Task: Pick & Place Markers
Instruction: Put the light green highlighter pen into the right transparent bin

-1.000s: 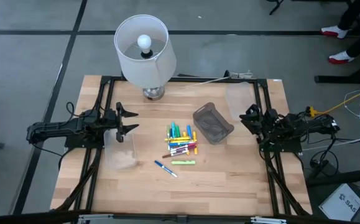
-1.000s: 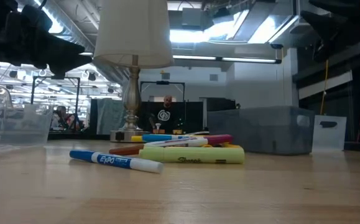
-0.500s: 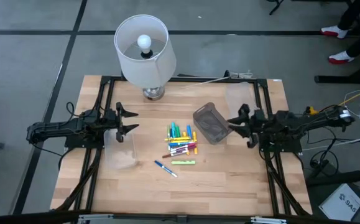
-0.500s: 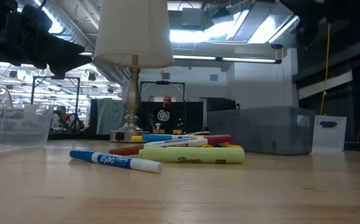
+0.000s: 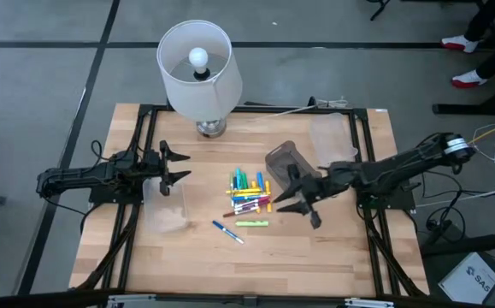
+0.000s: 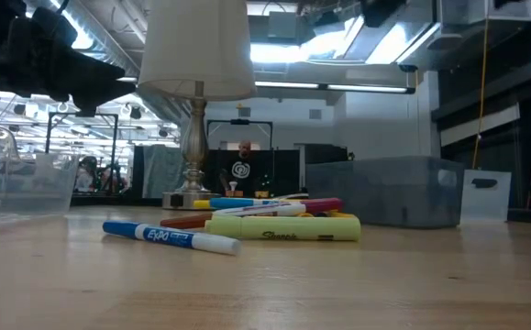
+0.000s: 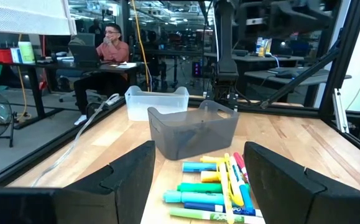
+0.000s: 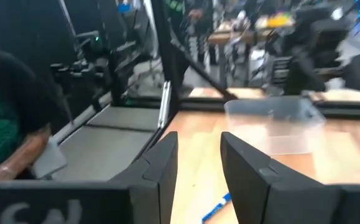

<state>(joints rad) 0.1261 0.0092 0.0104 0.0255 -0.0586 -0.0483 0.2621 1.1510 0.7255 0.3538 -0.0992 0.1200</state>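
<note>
The markers [image 5: 249, 195] lie in a loose pile mid-table, also in the low view [image 6: 279, 220] and the left wrist view [image 7: 220, 186]. A blue-and-white marker [image 5: 227, 232] lies alone nearer the front, also showing in the right wrist view [image 8: 216, 208]. A yellow-green one [image 5: 251, 223] lies beside it. My right gripper [image 5: 283, 201] hovers open just right of the pile, above the table, its fingers [image 8: 161, 168] with nothing between them. My left gripper [image 5: 177, 168] waits open at the table's left, facing the pile [image 7: 195, 186].
A grey bin [image 5: 291, 169] stands right of the pile, partly under my right arm. One clear bin [image 5: 166, 205] sits by my left gripper, another [image 5: 328, 137] at the far right. A lamp [image 5: 197, 64] stands at the far edge. People sit in the room beyond.
My right gripper has swung out from the table's right edge toward the left, turning, past the grey bin's near side to just right of the marker pile. The markers and bins have not moved.
</note>
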